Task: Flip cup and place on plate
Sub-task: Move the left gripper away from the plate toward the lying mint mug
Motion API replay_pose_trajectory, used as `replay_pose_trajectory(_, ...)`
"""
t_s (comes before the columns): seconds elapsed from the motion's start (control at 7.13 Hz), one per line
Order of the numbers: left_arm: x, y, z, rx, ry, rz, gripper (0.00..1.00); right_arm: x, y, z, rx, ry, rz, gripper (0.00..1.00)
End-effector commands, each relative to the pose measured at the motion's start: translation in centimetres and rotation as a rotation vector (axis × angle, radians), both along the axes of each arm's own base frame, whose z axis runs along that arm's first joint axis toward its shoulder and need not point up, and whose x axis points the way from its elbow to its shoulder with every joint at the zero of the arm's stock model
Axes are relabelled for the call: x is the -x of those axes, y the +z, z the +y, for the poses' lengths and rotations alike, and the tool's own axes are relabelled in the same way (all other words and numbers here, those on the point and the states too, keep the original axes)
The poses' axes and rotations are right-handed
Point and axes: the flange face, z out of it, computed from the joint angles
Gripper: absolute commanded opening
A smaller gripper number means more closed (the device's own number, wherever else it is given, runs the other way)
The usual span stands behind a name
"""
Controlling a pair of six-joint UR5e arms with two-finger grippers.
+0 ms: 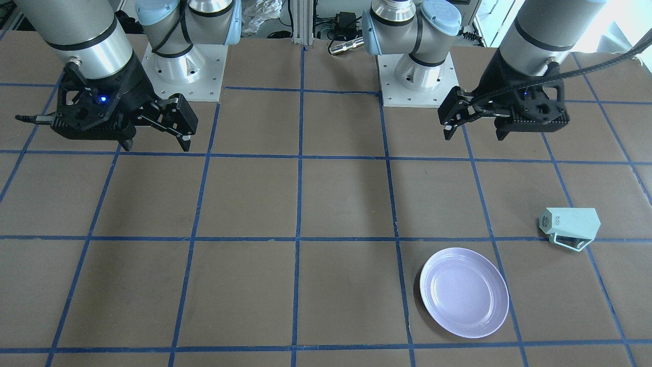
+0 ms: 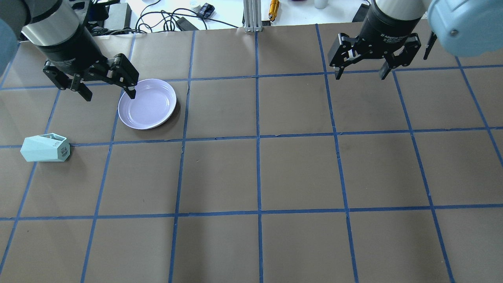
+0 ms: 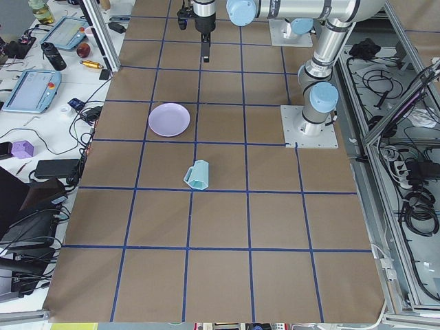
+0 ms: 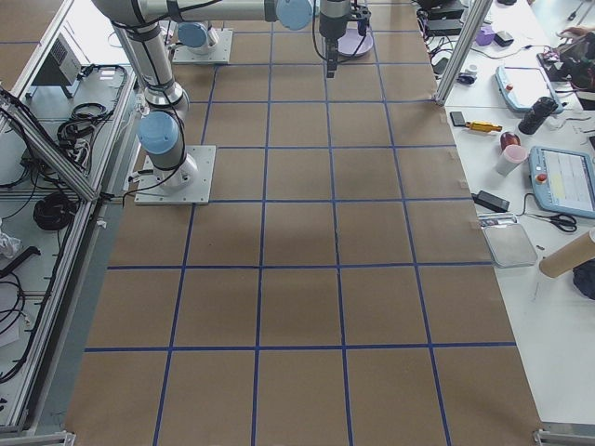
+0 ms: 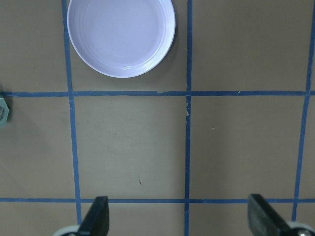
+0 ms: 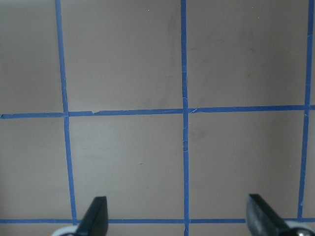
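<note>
The mint-green cup [image 2: 44,148] [image 1: 570,224] lies on its side at the table's left, base with dark lettering towards the middle, handle on the far side from the robot. It also shows in the exterior left view [image 3: 198,174], and only its edge in the left wrist view [image 5: 2,112]. The lavender plate [image 2: 147,103] sits empty, right way up, beyond and to the right of the cup [image 1: 463,293] [image 5: 121,35]. My left gripper [image 2: 109,95] is open and empty, raised near the plate's left rim [image 1: 474,135] [image 5: 179,219]. My right gripper [image 2: 360,74] is open and empty on the far right [image 1: 156,147] [image 6: 179,219].
Brown table with a blue tape grid. Both robot bases [image 1: 183,66] [image 1: 417,76] stand on the robot's side. An aluminium post [image 2: 252,15], cables and an orange tool [image 2: 274,6] lie beyond the far edge.
</note>
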Motion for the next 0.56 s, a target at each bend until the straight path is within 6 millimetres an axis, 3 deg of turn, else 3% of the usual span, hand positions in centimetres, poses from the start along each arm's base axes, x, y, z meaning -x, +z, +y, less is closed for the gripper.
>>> replay_pose_trajectory(0.0, -8.4, -0.7, 0.3, -0.053, -0.007, 0.025, 1.0, 0.0, 0.0, 0.0, 0.0, 0.0, 0.0, 1.0)
replay_pose_trajectory(0.42, -18.6, -2.0, 1.2, -0.067, 0.005, 0.067, 1.0, 0.0, 0.0, 0.0, 0.0, 0.0, 0.0, 1.0)
